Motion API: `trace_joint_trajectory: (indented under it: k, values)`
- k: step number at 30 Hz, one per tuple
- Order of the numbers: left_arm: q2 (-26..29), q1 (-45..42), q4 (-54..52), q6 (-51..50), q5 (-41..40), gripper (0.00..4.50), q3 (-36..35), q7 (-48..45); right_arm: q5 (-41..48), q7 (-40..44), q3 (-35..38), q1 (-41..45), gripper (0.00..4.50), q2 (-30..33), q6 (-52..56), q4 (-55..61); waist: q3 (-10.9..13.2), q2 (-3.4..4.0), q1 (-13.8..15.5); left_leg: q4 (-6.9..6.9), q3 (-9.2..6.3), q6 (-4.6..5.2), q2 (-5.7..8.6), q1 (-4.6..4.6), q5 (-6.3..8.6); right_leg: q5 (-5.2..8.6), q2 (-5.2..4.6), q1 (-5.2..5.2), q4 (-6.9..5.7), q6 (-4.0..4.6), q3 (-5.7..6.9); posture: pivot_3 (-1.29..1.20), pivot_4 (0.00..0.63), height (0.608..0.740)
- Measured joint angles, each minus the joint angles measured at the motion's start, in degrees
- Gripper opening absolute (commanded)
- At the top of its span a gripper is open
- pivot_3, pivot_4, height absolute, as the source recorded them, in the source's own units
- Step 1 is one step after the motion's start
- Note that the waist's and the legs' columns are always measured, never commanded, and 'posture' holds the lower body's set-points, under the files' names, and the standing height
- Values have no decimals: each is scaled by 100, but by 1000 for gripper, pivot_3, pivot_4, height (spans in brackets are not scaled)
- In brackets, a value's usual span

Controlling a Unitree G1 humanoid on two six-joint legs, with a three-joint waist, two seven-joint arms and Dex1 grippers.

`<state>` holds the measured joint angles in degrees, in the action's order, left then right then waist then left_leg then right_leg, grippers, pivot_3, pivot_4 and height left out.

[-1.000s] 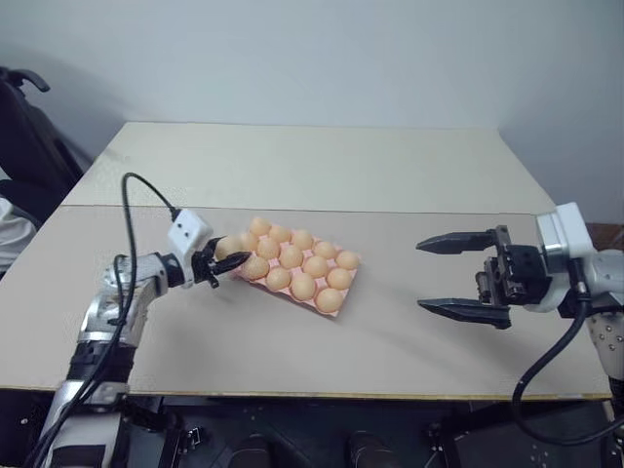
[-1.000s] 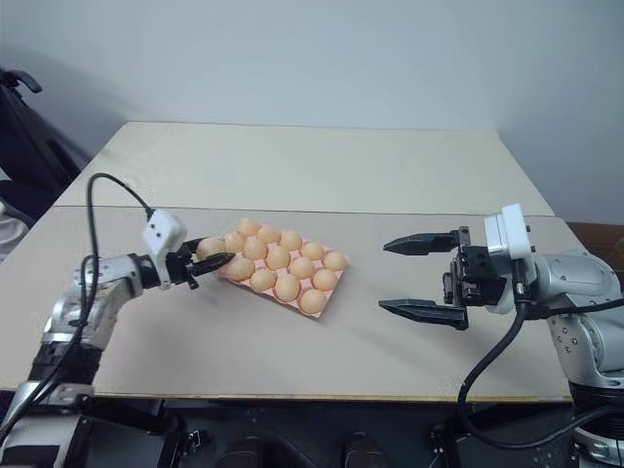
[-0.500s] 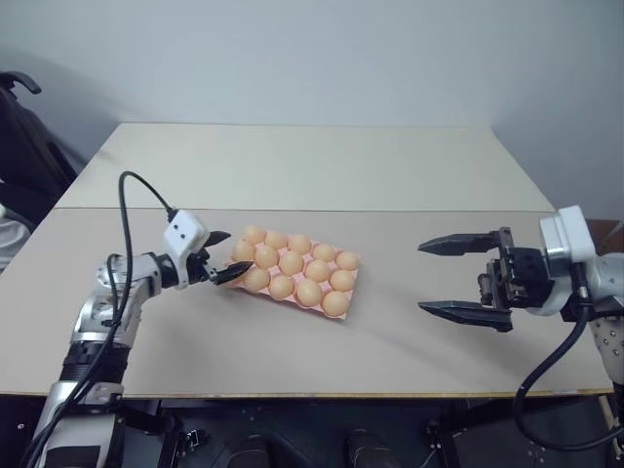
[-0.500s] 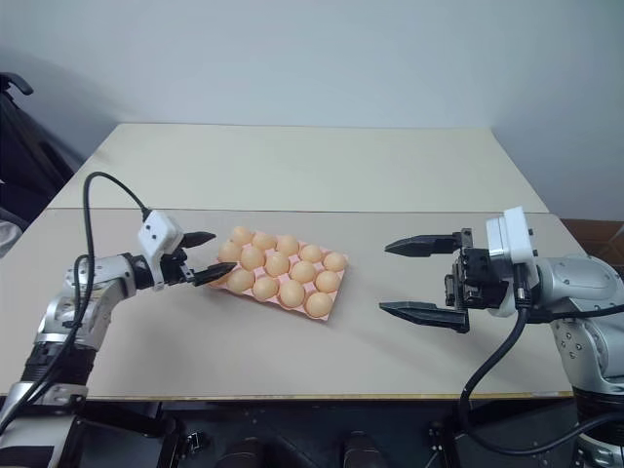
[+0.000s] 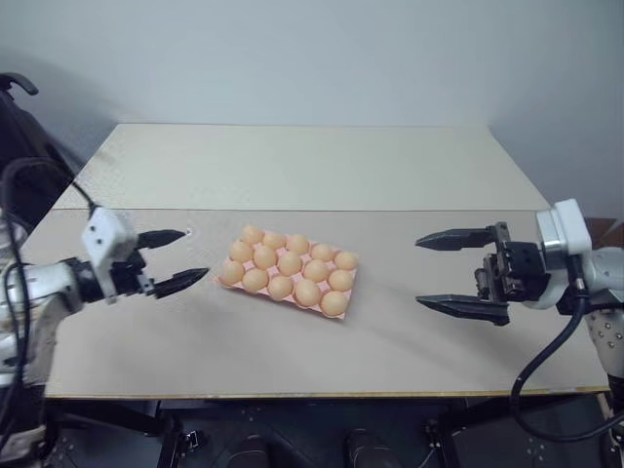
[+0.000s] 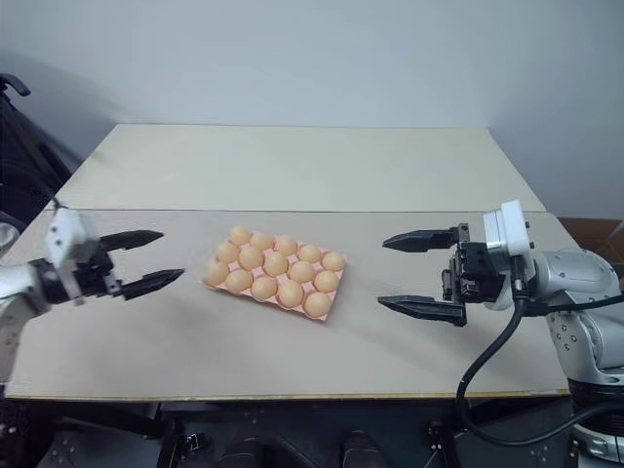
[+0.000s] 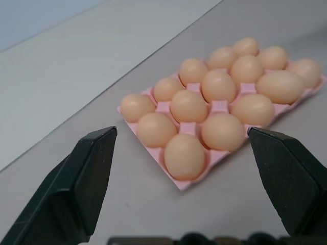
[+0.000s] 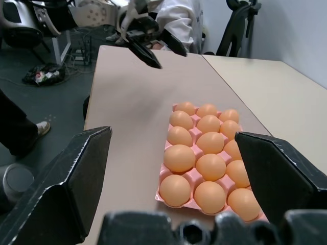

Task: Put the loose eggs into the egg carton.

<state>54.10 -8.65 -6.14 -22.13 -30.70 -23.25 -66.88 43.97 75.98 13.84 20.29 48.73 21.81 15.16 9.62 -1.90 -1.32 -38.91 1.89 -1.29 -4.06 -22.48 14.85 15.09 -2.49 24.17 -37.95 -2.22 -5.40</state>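
Observation:
The pink egg carton [image 5: 343,289] lies flat in the middle of the table, and every cup holds a tan egg [image 5: 232,274]. All the eggs in view sit in its cups. My left gripper [image 5: 195,255] hovers open and empty a hand's width to the left of the carton, its black fingers pointing at it. My right gripper [image 5: 419,270] is open too, level, further off on the carton's right, and holds nothing. The left wrist view shows the carton's near corner [image 7: 184,185] between the spread fingers [image 7: 87,173].
The beige table [image 5: 292,351] has a seam [image 5: 390,211] running across behind the carton, and its front edge is near me. A dark chair [image 5: 24,127] stands off the far left corner. In the right wrist view, a person sits beyond the table's left end.
My left gripper let go of an egg at the carton's near left corner, opened wide, and drew back to the left. The right arm stayed where it was.

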Motion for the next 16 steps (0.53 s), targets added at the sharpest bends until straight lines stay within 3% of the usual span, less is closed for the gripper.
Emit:
trace_joint_trajectory:
  k: [4, 9, 16]
  values:
    - [254, 1129, -639, -344, -550, 4453, -1063, -611, -5, 42, -37, 3, 4500, -2, -4, -16, 1, 1, 9, 3, 3, 0, -2, 0, 0, 1, 0, 3, 3, 1, 0, 0, 150, 740]
    - [194, 2119, -1343, -712, -900, 4453, -1982, -784, -16, 86, -75, 1, 4500, -1, -5, -102, 1, 1, 44, 3, 5, 0, -2, 8, 0, 2, 0, -4, 2, 1, 0, 0, 150, 740]
    - [102, 2423, -1706, -918, -1093, 4453, -2262, -623, -51, 122, -119, 0, 4500, -1, -5, -124, 1, 1, 40, 5, 5, 0, -2, 7, 0, 2, 0, -2, 5, 2, -2, 0, 150, 740]
